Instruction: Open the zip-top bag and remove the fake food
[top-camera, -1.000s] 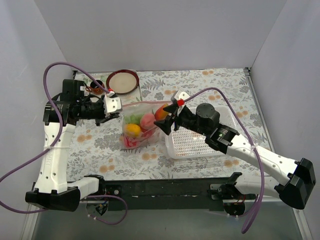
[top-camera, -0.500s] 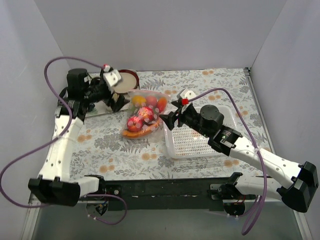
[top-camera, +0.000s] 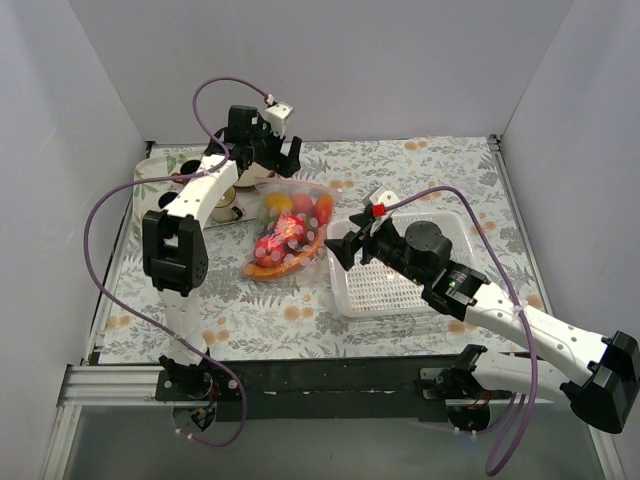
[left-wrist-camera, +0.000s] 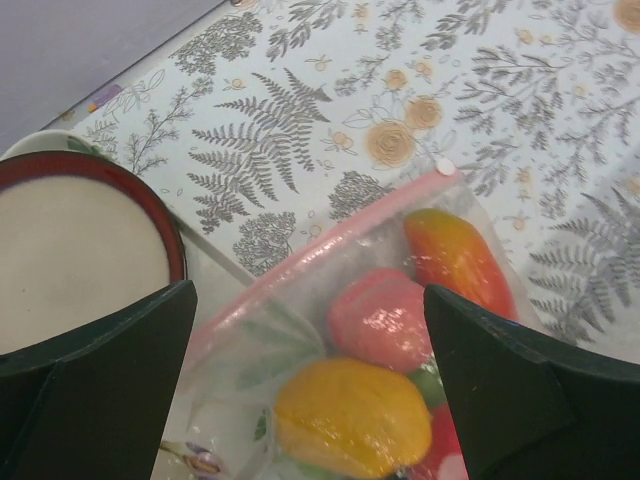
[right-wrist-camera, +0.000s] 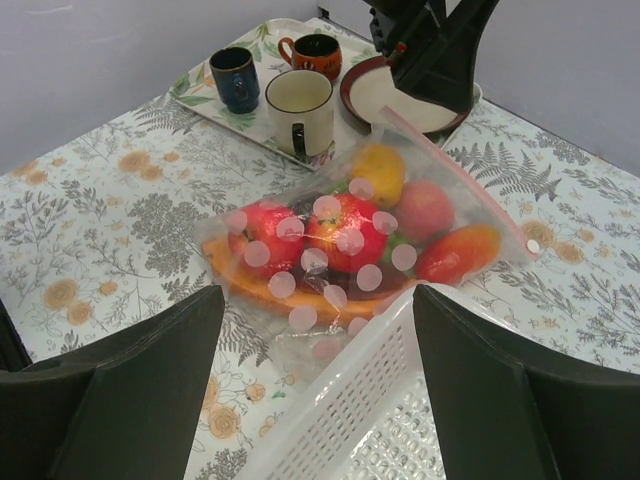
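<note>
Bag (top-camera: 262, 264) looks zipped, lying on the bench (top-camera: 420, 175) just left of the basket (top-camera: 400, 295), all the food (right-wrist-camera: 345, 232) inside. Left tool (top-camera: 270, 166) hangs released over its far edge; right tool (top-camera: 342, 243), spread wide and holding nothing, sits at its right. Basically nothing done yet: unzipping and emptying remain.

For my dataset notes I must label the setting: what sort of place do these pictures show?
Most likely a robot test booth, not a home: plain grey walls close in a flowered tablecloth, the left arm and right arm are mounted at its near edge, and a tray holds cups.
</note>
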